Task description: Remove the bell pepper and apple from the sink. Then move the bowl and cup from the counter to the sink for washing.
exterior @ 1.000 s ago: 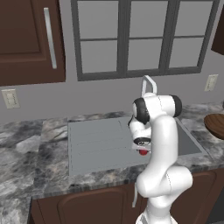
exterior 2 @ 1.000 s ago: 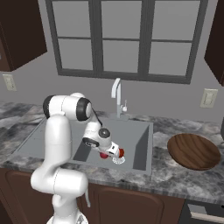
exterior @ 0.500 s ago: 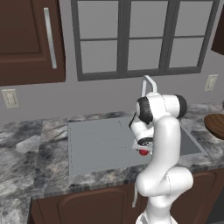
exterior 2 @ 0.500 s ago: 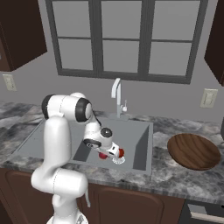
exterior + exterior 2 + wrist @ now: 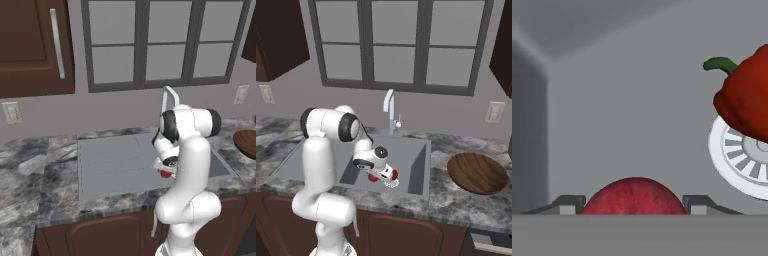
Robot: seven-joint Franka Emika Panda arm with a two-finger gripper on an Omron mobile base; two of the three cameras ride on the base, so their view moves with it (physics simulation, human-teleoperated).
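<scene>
Hand view: jaws closed on apple, w/ bell pepper (image 5: pixel 746 97) beside it over the drain (image 5: pixel 738 155); recommend keeping the grip and lifting the apple out of the sink w/o nudging pepper.

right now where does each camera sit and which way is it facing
Left base view: behind the arm's left, looking forward and down at the sink; arm at lower right.
Right base view: behind its right, same sink, bowl; arm at lower left.
Hand view: inside the basin; tool tips astride the apple, bell pepper over the drain.
</scene>
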